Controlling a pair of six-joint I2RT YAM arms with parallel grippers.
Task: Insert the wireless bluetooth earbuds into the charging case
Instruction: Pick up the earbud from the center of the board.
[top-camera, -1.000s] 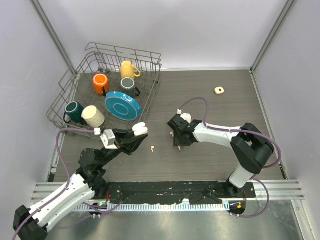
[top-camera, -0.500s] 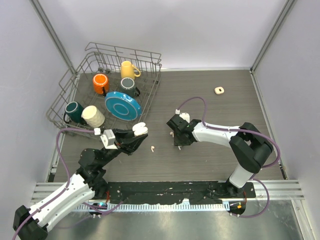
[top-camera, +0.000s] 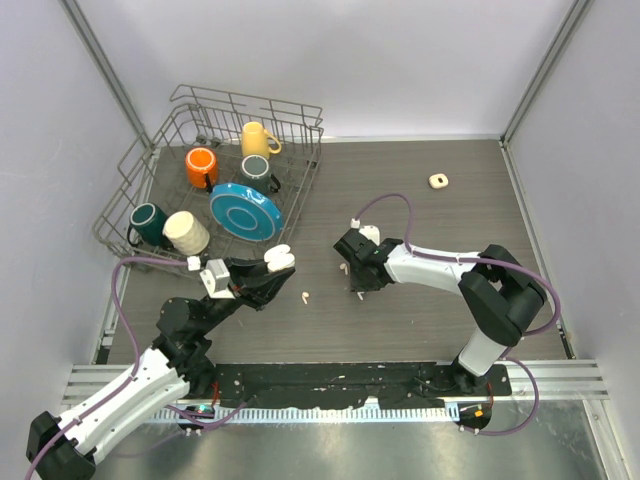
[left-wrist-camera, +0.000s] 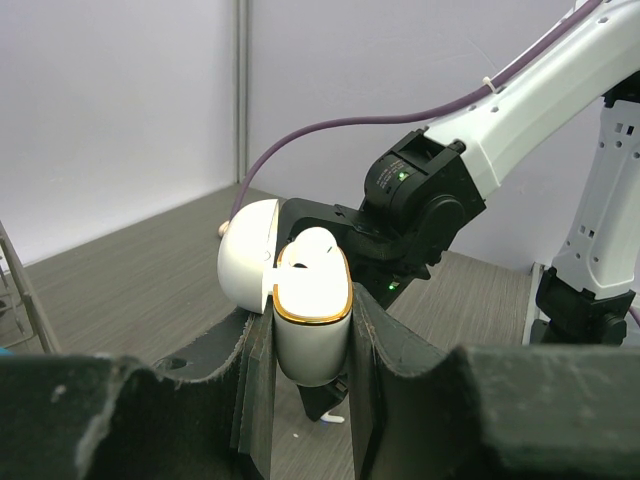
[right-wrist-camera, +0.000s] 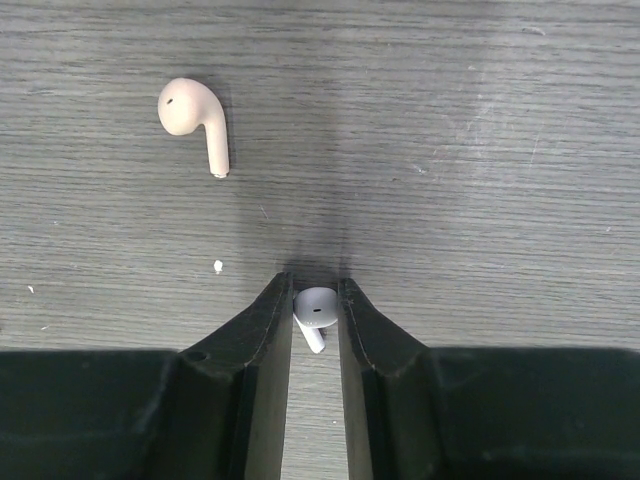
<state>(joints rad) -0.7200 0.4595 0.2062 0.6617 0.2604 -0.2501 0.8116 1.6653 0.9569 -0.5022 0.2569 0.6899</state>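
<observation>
1. Centrally: case (left-wrist-camera: 308, 300). White, gold-rimmed, lid (left-wrist-camera: 250, 262) hinged open. The left hand (left-wrist-camera: 312, 345) is clenched on its lower body and holds it off the surface, left of middle and toward the near edge. The mouth faces the right arm, probably so that an earbud can be dropped straight in.
2. Seated earbud (left-wrist-camera: 316, 246). A white rounded head shows in the open mouth, apparently already in one socket. The other socket cannot be seen.
3. Pinched earbud (right-wrist-camera: 318, 306). White, at mid-surface with its stem toward the wrist. The right hand (right-wrist-camera: 315, 292) has its fingers (right-wrist-camera: 272, 330) closed against both sides of the head. It seems to rest on the surface, so the lift is judged not yet begun. The narrow hold on the head leaves the stem free for insertion.
4. Loose earbud (top-camera: 305, 296). Lies on the surface between the two hands, apart from both, and awaits its turn.
5. Pale earbud (right-wrist-camera: 195, 118). Lies flat beyond the right fingertips and clear of them. Whether it is item 4, I cannot tell.
6. Cream object (top-camera: 438, 181). Near the far right corner, well apart from the work, and too small to identify.
7. Rack (top-camera: 130, 190). A wire rack in the far left corner, holding mugs (top-camera: 202, 166) and a blue plate (top-camera: 245, 211). It plays no part in the task.
8. Next step, as judged: raise item 3, carry it to the case mouth and align the stem with the free socket. The main risk is the earbud twisting in so small a grip.
</observation>
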